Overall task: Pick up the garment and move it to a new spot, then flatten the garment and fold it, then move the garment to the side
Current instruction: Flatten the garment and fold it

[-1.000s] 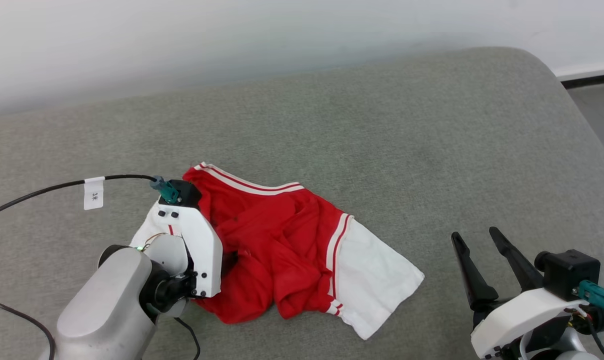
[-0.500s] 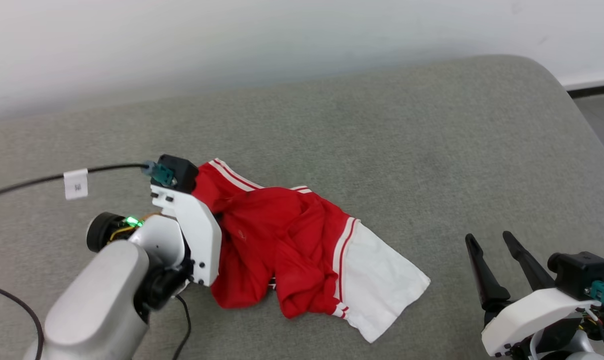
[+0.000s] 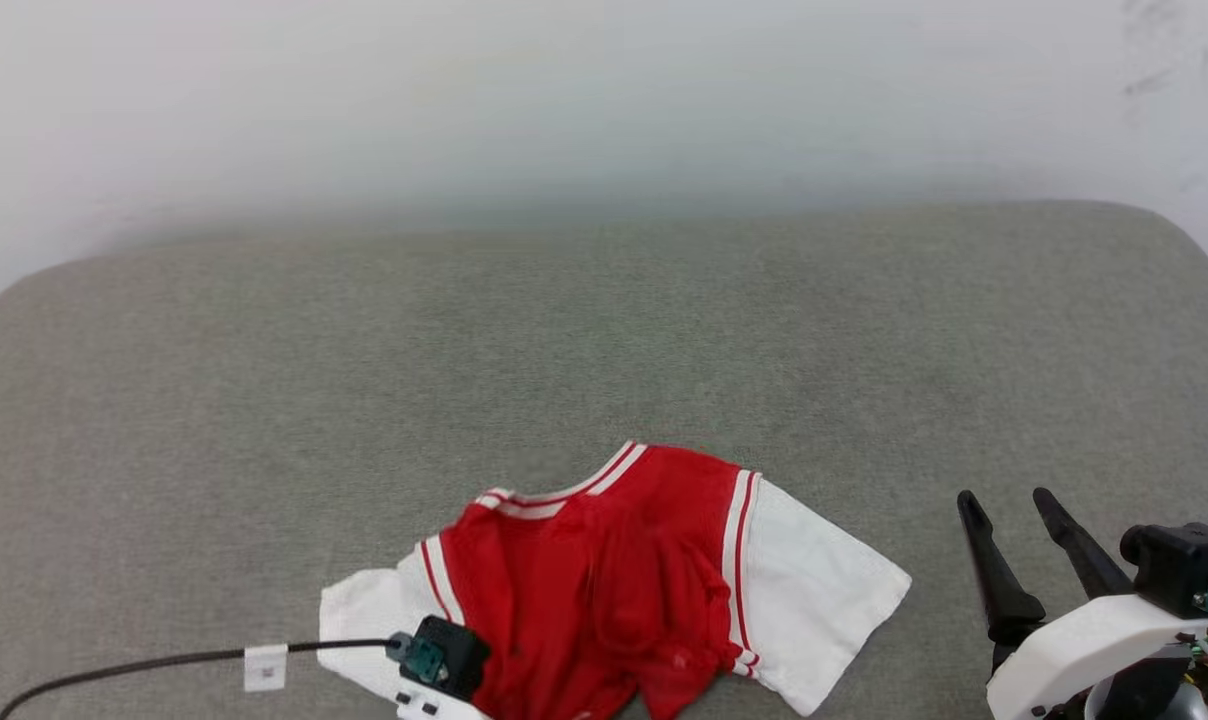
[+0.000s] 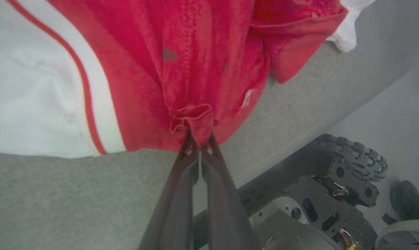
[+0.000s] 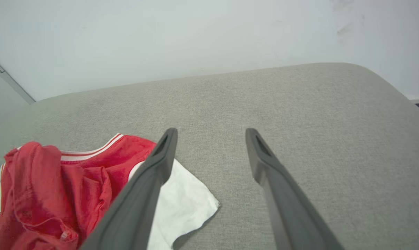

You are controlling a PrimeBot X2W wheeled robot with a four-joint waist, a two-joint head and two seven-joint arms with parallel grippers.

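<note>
The red shirt (image 3: 604, 570) is lying crumpled at the near edge of the grey cushion (image 3: 564, 330). Its white sleeves are spreading out to either side and its striped neckline is pointing toward the pale wall (image 3: 564, 100). The left gripper (image 4: 199, 139) is pinching a small fold of red fabric at the shirt's near side, its two dark fingers pressing together on the cloth (a little pucker of hem is bunching just above the tips). Around that pinch the fabric is gathering into long creases, and a white sleeve with a red stripe is lying to the left in the left wrist view. Below the cushion's edge in that view, a knobbly black wheel (image 4: 355, 156) of the robot's base is showing. A black cable (image 3: 334, 646) carrying a white tag (image 3: 264, 668) is running across the cushion toward the left wrist. The right gripper (image 3: 1009, 500) is sitting to the right of the shirt's right sleeve, apart from it, with its fingers spread wide and gripping nothing.
</note>
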